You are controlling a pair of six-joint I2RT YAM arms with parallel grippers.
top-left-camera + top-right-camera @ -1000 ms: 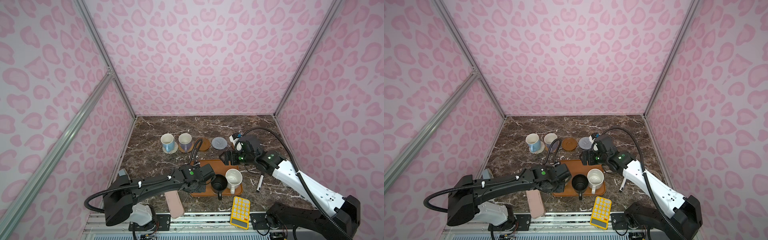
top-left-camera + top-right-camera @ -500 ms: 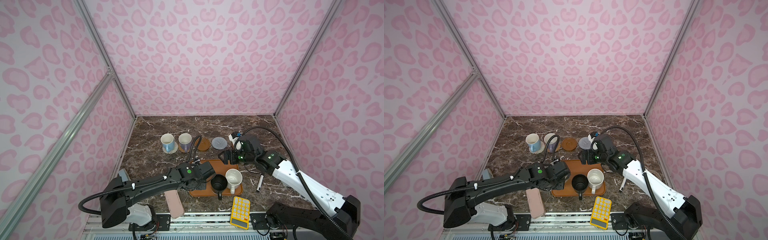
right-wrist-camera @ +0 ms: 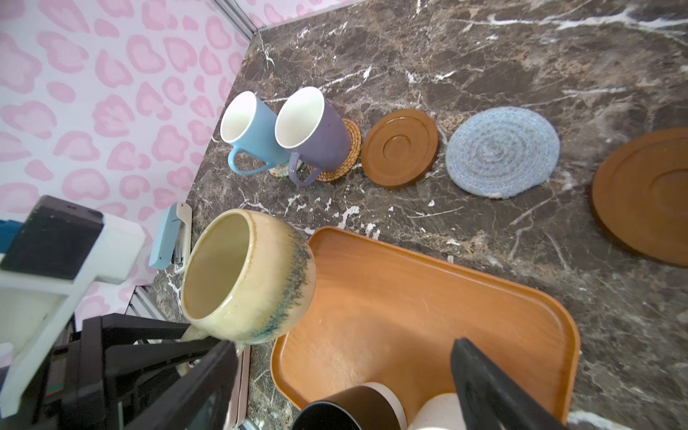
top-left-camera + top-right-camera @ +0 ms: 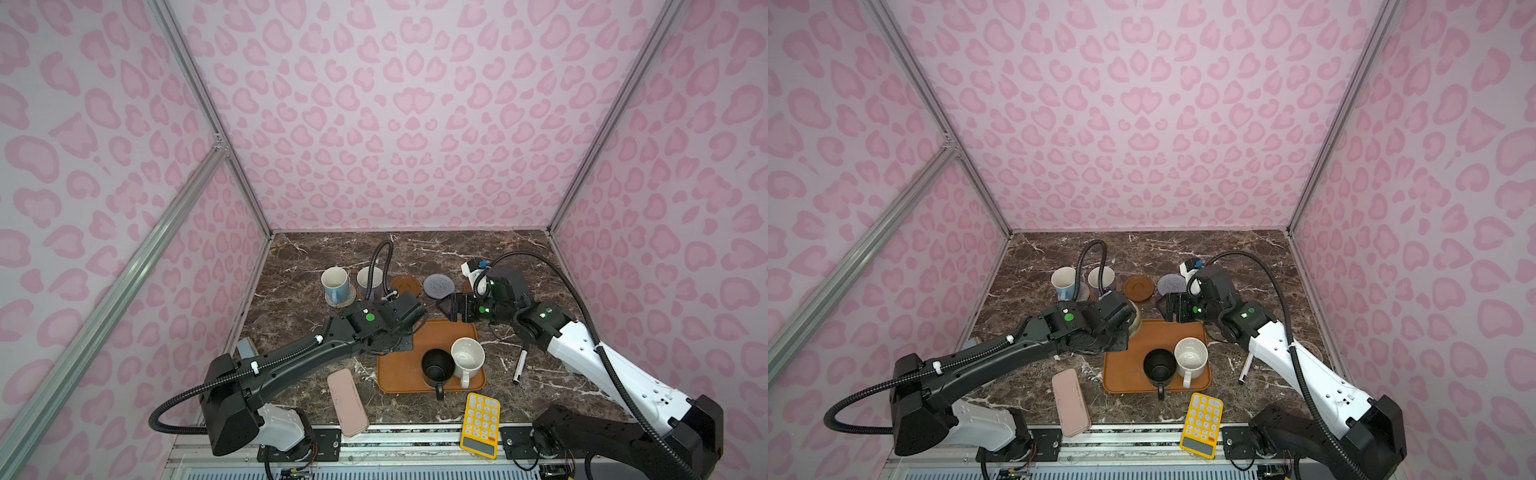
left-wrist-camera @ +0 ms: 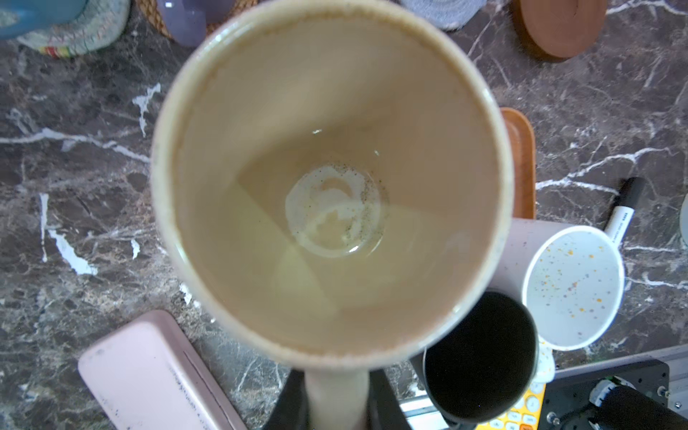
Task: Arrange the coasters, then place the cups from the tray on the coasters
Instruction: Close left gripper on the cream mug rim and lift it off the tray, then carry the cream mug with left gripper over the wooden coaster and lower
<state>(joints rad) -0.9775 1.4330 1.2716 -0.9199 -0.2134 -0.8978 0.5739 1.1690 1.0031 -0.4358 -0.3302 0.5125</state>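
left pincer [image 5: 337, 404]: clamped on handle of cream mug [image 3: 253, 275]; mug juts ahead of it over far-left corner of tray [image 3: 409, 298] | right pincer [image 4: 451, 308]: fingers apart, empty; near tray's far edge

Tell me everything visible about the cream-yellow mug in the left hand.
The cream-yellow mug is rounded and bulbous and looks like glazed ceramic, with a brownish rim and a blue-grey speckled streak down one side. It is empty; a pale ring marks its bottom. The left hand is shut on its handle, and the mug's opening faces that wrist's camera. It seems to hang just above the far left corner of the tray, touching nothing else that shows.
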